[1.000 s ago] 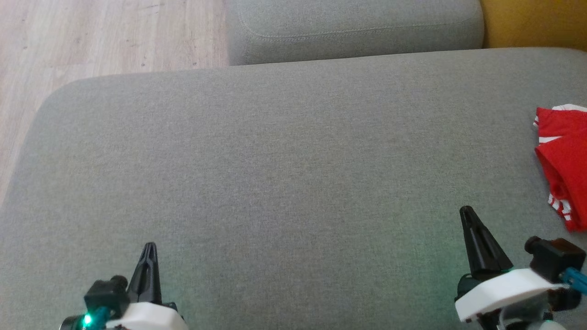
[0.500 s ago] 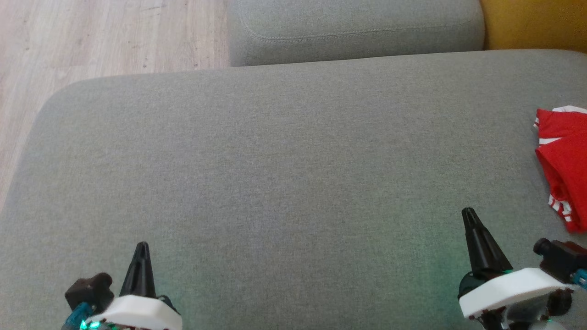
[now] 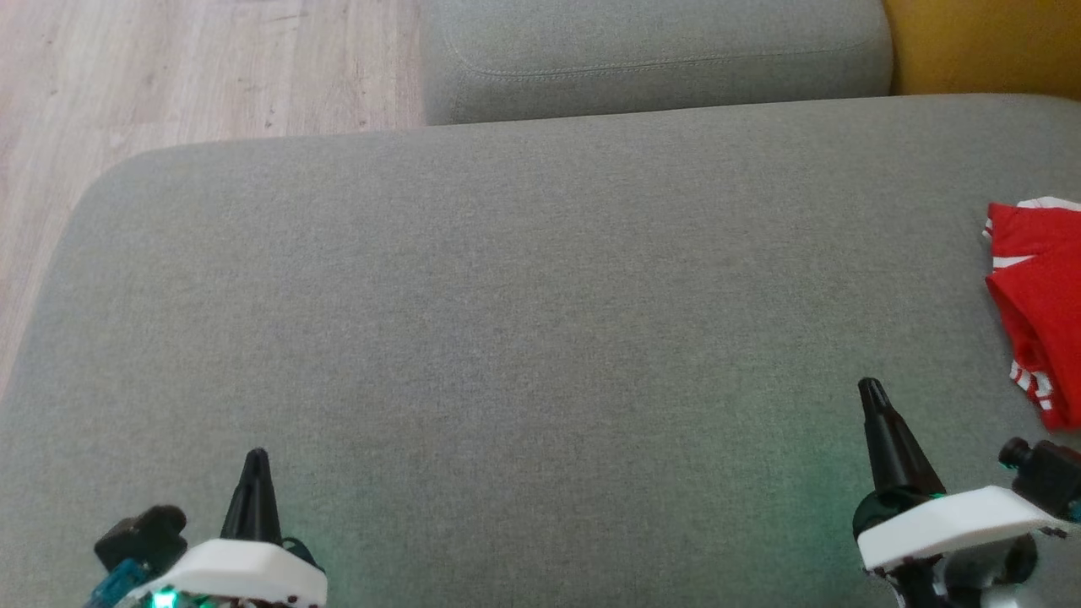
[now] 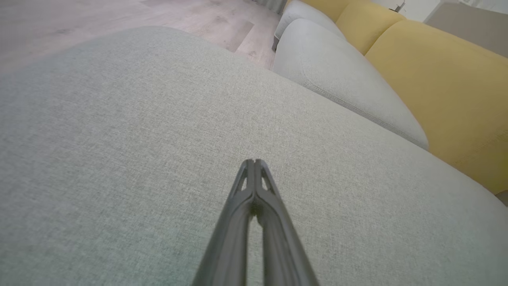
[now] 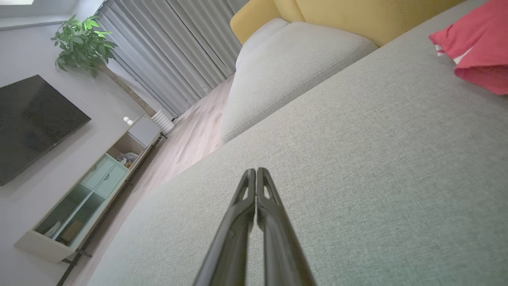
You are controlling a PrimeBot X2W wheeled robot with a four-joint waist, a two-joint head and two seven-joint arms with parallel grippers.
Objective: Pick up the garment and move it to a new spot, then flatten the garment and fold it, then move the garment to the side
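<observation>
The garment (image 3: 1040, 295) is red with white stripes and lies folded at the right edge of the grey sofa seat (image 3: 524, 295), partly cut off by the head view's edge. A corner of the garment (image 5: 474, 43) also shows at the upper right of the right wrist view. My left gripper (image 3: 255, 458) is at the lower left, shut and holding nothing; its tips (image 4: 254, 162) meet above bare fabric. At the lower right, my right gripper (image 3: 871, 390) is shut and empty too, well short of the garment, its fingers (image 5: 256, 171) pressed together.
A second grey cushion (image 3: 654, 51) lies beyond the seat, with a yellow backrest (image 3: 984, 42) at the far right. Wooden floor (image 3: 194, 67) lies past the seat's left and far-left edges. A TV cabinet (image 5: 99, 178) and a plant (image 5: 81, 41) stand across the room.
Both arms have stayed at about the same place in the head view, both twisting at the wrist. The garment has not moved.
</observation>
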